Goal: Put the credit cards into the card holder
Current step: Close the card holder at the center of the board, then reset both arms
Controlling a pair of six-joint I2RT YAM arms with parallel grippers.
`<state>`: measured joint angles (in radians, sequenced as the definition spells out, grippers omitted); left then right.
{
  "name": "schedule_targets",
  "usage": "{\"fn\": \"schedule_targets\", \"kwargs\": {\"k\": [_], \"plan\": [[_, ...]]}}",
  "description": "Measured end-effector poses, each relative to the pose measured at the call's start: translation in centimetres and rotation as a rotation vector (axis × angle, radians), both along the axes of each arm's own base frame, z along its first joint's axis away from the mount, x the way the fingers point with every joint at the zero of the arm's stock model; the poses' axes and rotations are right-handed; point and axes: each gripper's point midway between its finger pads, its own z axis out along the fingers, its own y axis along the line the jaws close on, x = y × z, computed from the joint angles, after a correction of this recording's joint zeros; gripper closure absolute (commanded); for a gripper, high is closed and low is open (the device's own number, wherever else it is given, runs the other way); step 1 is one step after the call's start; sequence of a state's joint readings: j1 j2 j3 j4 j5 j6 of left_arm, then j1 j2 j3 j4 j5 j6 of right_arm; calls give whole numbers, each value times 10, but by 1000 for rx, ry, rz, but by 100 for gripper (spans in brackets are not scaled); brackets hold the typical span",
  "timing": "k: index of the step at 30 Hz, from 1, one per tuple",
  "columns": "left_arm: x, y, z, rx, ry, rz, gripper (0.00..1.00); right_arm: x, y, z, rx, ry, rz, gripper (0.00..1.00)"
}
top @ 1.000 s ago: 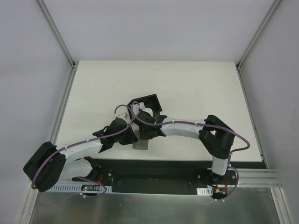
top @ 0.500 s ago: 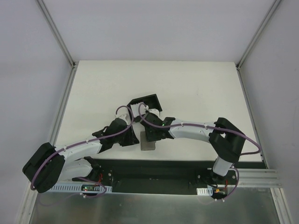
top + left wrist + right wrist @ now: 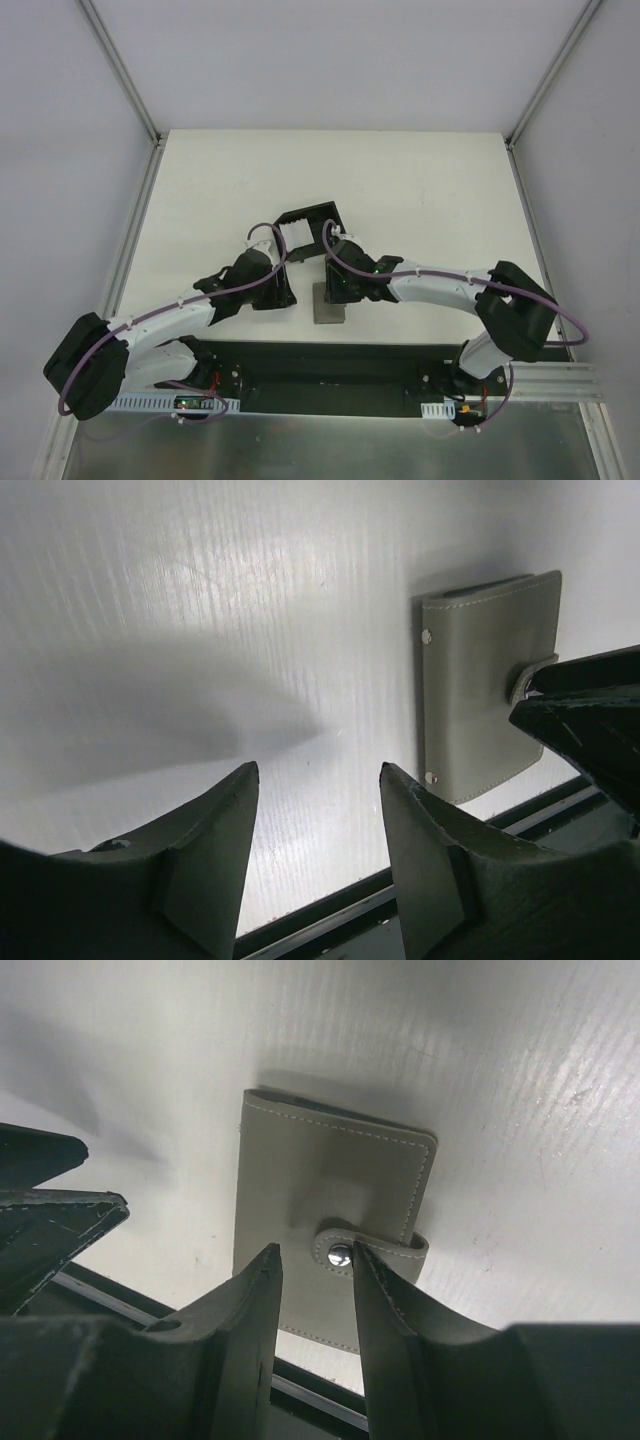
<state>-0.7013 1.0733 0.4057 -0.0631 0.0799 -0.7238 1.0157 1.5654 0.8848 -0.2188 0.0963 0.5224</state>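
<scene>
The job looks done, judging by what shows. No credit cards are visible. The grey stitched wallet (image 3: 320,1170) lies snapped shut at the near edge of the ribbed white table (image 3: 420,190). The black, thin-walled plastic tray sits just beyond it. The left end effector (image 3: 318,770) and right end effector (image 3: 315,1250) are both released and empty.

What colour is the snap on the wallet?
Silver snap on the grey wallet; right wrist view.

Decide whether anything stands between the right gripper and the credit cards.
No card shows in any view. The right gripper hangs open above the grey wallet, which lies shut, its snap strap fastened. If the cards are inside, that closed cover is the barrier.
</scene>
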Motion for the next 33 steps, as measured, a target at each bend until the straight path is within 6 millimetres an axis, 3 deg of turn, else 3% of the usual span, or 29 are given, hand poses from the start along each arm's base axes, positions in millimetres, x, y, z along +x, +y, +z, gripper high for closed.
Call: {"fn": "schedule_targets", "kwargs": {"k": [5, 8, 11, 14, 17, 26, 31, 33], "plan": [[9, 1, 6, 15, -36, 13, 37, 6, 3, 6, 37, -13, -9, 55], [12, 7, 6, 27, -38, 27, 25, 8, -1, 12, 56, -29, -21, 49], [18, 16, 10, 32, -52, 53, 13, 12, -11, 19, 73, -50, -49, 36], [25, 27, 13, 38, -64, 87, 3, 17, -31, 25, 81, -82, -106, 15], [35, 45, 16, 53, -74, 146, 1, 25, -62, 34, 85, -129, -193, 1], [69, 108, 38, 73, -115, 391, 1, 76, -188, 84, 65, -353, -579, 4], [86, 130, 50, 115, -141, 487, 1, 91, -263, 81, -96, -398, -788, 4], [91, 134, 56, 129, -164, 507, 1, 93, -282, 81, -185, -430, -814, 4]]}}
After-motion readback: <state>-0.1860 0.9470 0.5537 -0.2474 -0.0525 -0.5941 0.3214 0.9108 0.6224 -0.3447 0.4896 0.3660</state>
